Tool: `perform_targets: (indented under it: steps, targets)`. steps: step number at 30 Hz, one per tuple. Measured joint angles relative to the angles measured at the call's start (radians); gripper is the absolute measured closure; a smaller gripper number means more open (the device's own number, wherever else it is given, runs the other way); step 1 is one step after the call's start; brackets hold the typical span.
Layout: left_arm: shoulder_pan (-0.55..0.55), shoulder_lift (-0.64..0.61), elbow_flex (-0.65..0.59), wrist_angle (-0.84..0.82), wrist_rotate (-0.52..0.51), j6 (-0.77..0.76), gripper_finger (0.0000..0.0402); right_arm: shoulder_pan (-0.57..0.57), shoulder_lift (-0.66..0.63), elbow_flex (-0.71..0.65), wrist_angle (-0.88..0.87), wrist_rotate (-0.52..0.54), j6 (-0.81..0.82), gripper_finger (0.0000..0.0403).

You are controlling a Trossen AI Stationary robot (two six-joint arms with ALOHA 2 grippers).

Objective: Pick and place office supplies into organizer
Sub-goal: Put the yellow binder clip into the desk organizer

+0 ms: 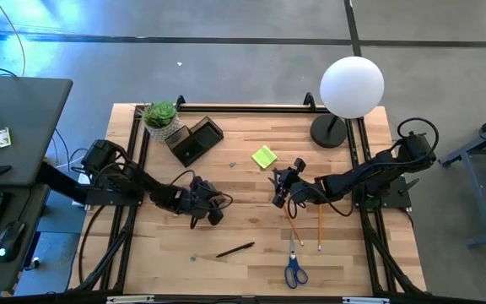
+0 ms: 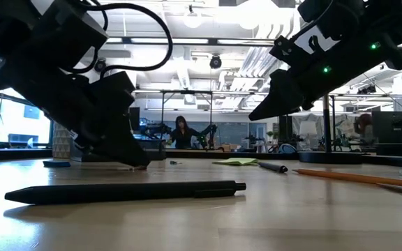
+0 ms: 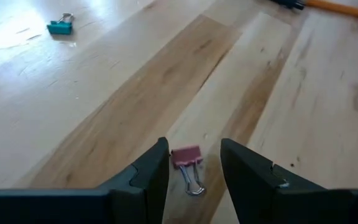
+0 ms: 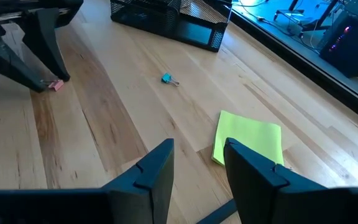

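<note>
A small pink binder clip (image 3: 187, 157) lies flat on the wooden table between the open fingers of my left gripper (image 3: 194, 155), whose tips are low at the tabletop (image 4: 48, 79); a gap shows on each side of the clip. My right gripper (image 4: 197, 155) hovers open just short of the yellow-green sticky pad (image 4: 250, 140), which lies flat. The dark organizer (image 1: 194, 139) stands at the far left. A dark pen (image 1: 235, 249), two pencils (image 1: 319, 226) and blue-handled scissors (image 1: 294, 270) lie nearer the front edge.
A teal binder clip (image 3: 59, 25) lies between the grippers and the organizer (image 4: 173, 18). A potted plant (image 1: 160, 118) stands beside the organizer, and a white globe lamp (image 1: 351, 84) at the far right. A second pen (image 2: 274, 166) lies under my right arm.
</note>
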Motion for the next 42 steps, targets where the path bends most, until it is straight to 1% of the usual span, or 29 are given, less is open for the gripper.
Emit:
perform_targets:
  steps: [7, 16, 19, 23, 29, 35, 38, 42]
  targets:
    - [0.003, 0.0, 0.0, -0.018, -0.051, 0.003, 0.0268, 0.0, 0.0, 0.0, 0.0, 0.0, 0.0, 0.0269]
    - [0.003, 0.0, 0.0, -0.019, -0.052, 0.0, 0.0268, 0.0, 0.0, 0.0, -0.001, 0.0, 0.0, 0.0269]
    - [0.003, 0.0, 0.0, -0.019, -0.033, -0.001, 0.0268, 0.0, 0.0, 0.0, -0.001, 0.0, 0.0, 0.0269]
    - [0.002, 0.02, 0.009, -0.019, -0.04, -0.004, 0.0268, 0.0, 0.0, 0.0, -0.001, 0.0, 0.0, 0.0269]
    - [0.003, 0.092, 0.059, -0.017, -0.065, 0.0, 0.0268, 0.0, 0.0, 0.0, -0.007, 0.0, 0.0, 0.0269]
    - [0.002, 0.094, 0.06, -0.031, -0.073, 0.0, 0.0268, 0.0, 0.0, 0.0, -0.027, 0.0, 0.011, 0.0269]
    - [0.003, 0.094, 0.061, -0.047, -0.07, -0.002, 0.0279, 0.0, 0.0, 0.0, -0.036, -0.001, 0.011, 0.0269]
    - [0.003, 0.094, 0.059, -0.051, -0.072, -0.004, 0.0316, 0.0, 0.0, 0.0, -0.041, -0.001, 0.019, 0.0269]
